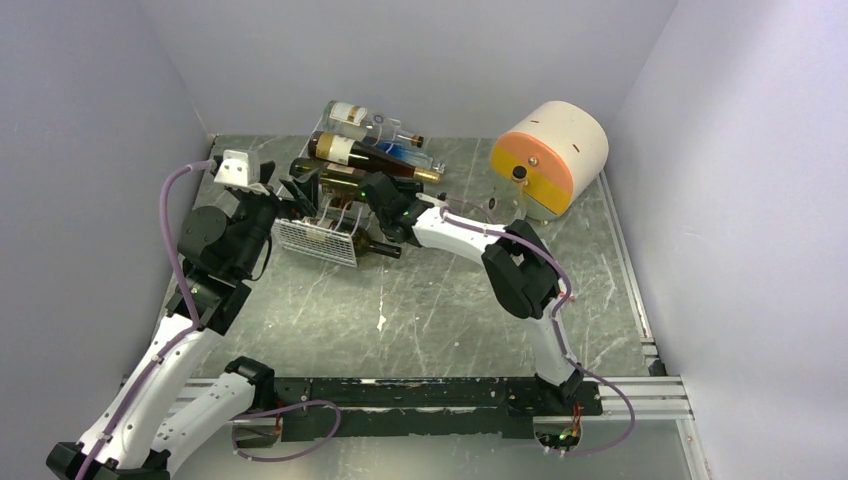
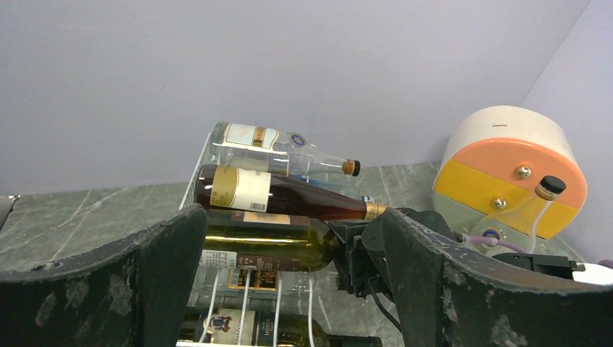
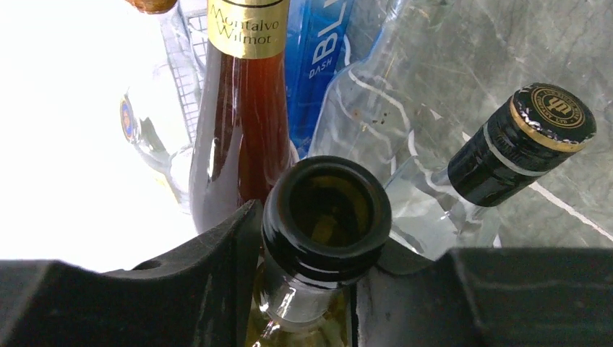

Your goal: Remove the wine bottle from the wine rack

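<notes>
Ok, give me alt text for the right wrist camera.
Close-up of the right tool gripping the neck of an open green bottle, seen mouth-on. Behind lie an amber bottle, a blue-labelled bottle and a black-capped clear bottle; marbled table at right.

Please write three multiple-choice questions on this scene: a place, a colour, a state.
1. Where does the cream drum stand? A) back right of the table B) near left corner C) between the arm bases
2. What colour is the glass of the wine bottle held by the right fingers? A) blue B) clear C) green
3. That bottle's mouth is: A) corked B) open C) foil-capped
Answers: A, top view shows it far back right; C, left wrist view shows green glass; B, right wrist view looks into the empty mouth.
</notes>
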`<move>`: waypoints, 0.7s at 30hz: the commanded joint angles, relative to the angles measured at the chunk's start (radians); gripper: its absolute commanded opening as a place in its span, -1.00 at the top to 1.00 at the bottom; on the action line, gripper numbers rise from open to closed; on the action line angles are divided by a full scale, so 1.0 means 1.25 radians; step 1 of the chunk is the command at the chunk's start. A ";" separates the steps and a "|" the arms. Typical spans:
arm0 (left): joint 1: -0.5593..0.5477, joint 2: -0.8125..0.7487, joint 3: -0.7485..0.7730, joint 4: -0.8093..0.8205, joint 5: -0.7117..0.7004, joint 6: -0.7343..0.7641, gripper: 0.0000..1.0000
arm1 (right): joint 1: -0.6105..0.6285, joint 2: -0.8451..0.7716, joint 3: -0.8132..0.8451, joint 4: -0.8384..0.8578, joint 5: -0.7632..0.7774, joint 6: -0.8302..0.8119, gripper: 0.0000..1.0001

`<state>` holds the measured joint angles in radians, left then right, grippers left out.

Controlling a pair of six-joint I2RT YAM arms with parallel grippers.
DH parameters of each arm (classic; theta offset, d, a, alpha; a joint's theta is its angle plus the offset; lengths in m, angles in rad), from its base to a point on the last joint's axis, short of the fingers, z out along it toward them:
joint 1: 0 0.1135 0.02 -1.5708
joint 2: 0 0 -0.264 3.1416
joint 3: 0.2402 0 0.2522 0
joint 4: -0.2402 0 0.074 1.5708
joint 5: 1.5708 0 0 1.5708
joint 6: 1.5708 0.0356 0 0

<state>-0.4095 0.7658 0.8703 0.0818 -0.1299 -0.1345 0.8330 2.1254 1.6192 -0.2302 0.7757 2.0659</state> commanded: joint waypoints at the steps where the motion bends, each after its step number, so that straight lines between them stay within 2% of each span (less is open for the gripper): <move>1: -0.007 -0.002 0.001 0.029 -0.011 0.012 -0.87 | -0.001 -0.014 -0.034 0.049 0.006 0.032 0.16; 8: -0.007 -0.003 -0.003 0.030 -0.023 0.016 -0.87 | 0.001 -0.100 -0.135 0.175 -0.010 0.012 0.53; 17: -0.007 0.000 -0.003 0.029 -0.033 0.022 -0.88 | 0.016 -0.200 -0.182 0.274 0.023 -0.142 0.99; 21: -0.007 0.004 -0.002 0.027 -0.034 0.022 -0.88 | 0.018 -0.258 -0.233 0.341 0.051 -0.263 1.00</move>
<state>-0.4095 0.7681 0.8703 0.0822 -0.1566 -0.1223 0.8528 1.9129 1.3701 0.0219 0.7643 1.8851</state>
